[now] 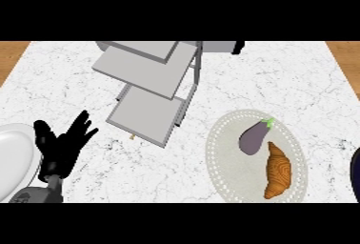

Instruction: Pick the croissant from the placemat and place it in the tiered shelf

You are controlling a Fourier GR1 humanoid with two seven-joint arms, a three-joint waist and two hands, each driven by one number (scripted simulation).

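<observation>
- The croissant (277,171) lies on the right-hand part of the placemat (224,162), lengthwise, with nothing holding it.
- Just beside it, up and to the left on the same mat, sits an eggplant (254,137); its lower end comes very near the croissant's top tip, and I cannot tell whether they touch.
- To my eye the task stands at its very first step: the reach has not begun, and the pick and the placing are both still to do.
- The right hand (355,164) is out of view; whether it is released or clenched I cannot tell.
- The next move calls for that hand to come over the croissant and close round its middle without nudging the eggplant.
- The tiered shelf (151,78) stands well apart, up and left across the tabletop (288,81).
- The left hand (62,145) rests at the lower left, fingers straight and spread, holding nothing, next to a white plate (13,152).
- Count: one croissant, one eggplant, one placemat, one plate, one shelf showing three grey tiers.
</observation>
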